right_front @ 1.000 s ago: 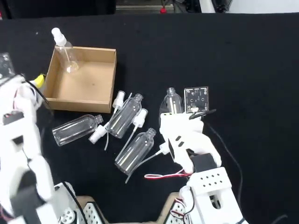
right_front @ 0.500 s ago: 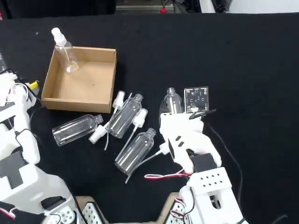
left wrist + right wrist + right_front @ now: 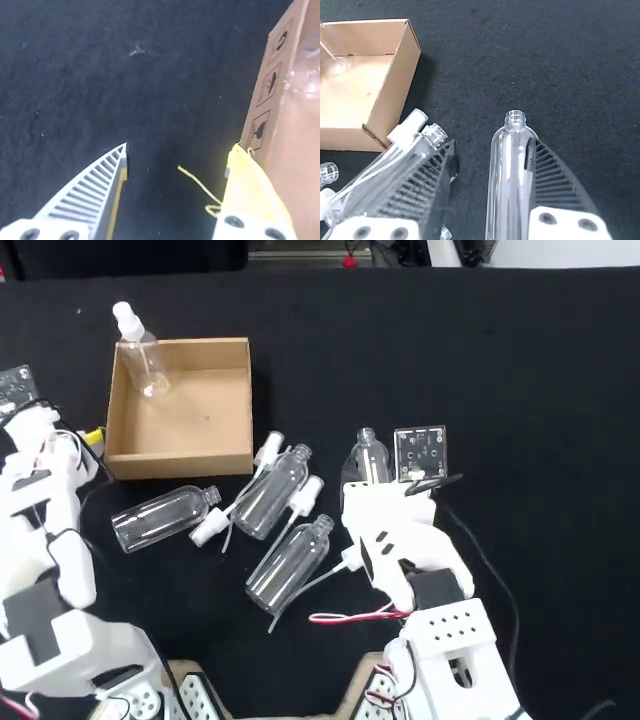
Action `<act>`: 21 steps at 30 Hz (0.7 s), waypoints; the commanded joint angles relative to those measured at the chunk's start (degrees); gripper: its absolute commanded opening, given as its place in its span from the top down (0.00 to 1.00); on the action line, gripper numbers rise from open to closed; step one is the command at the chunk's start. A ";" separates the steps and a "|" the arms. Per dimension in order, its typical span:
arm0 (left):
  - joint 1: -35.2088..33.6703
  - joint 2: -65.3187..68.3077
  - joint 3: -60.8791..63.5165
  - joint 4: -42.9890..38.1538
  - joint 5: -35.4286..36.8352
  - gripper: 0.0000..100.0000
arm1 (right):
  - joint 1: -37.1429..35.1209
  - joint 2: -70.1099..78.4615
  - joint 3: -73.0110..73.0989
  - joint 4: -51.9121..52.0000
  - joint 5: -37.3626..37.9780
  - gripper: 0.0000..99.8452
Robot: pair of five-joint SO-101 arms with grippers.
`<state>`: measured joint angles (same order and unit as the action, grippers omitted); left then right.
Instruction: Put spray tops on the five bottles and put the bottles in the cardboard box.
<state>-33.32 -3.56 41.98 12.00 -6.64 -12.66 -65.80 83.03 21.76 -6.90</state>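
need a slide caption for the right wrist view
Open right gripper straddling an uncapped clear bottle, with the cardboard box and a second bottle beyond.

Black cloth table (image 3: 540, 370), evenly lit.
Past its far edge, beyond the right gripper (image 3: 491, 145): dark furniture (image 3: 120, 254), perhaps a pale wall (image 3: 565, 252).

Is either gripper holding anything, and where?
Nothing held. Left gripper open beside the cardboard box; right gripper open around an uncapped bottle, not clamped.

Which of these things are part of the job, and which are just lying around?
Job: cardboard box; capped bottle in it; four uncapped bottles; loose spray tops.
Just lying about: yellow thread at the left claw; red-and-white wire.
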 commanded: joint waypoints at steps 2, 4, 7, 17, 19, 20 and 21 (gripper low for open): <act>1.27 -5.98 2.95 -0.09 -0.62 0.70 | 0.88 -0.84 -1.36 -1.67 -0.53 0.79; 1.36 -7.12 4.44 -0.35 -0.70 0.70 | 0.88 -0.84 -1.36 -1.67 -0.53 0.79; 1.27 -8.18 5.05 -0.44 -0.70 0.70 | 0.88 -0.84 -1.36 -1.67 -0.53 0.79; -3.38 -14.77 1.54 4.31 -0.88 0.70 | 0.88 -0.75 -1.36 -1.58 -0.53 0.79; -3.65 -19.08 0.31 11.34 -4.04 0.70 | 0.88 -0.57 -1.36 -1.67 -0.53 0.79; -3.21 -21.27 -0.31 15.82 -6.42 0.70 | 0.88 -0.57 -1.36 -1.76 -0.53 0.79; -2.86 -23.56 -0.75 20.31 -8.97 0.70 | 0.88 -0.57 -1.36 -1.76 -0.53 0.79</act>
<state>-36.22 -17.63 46.37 18.86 -8.57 -12.66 -65.80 83.03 21.76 -6.90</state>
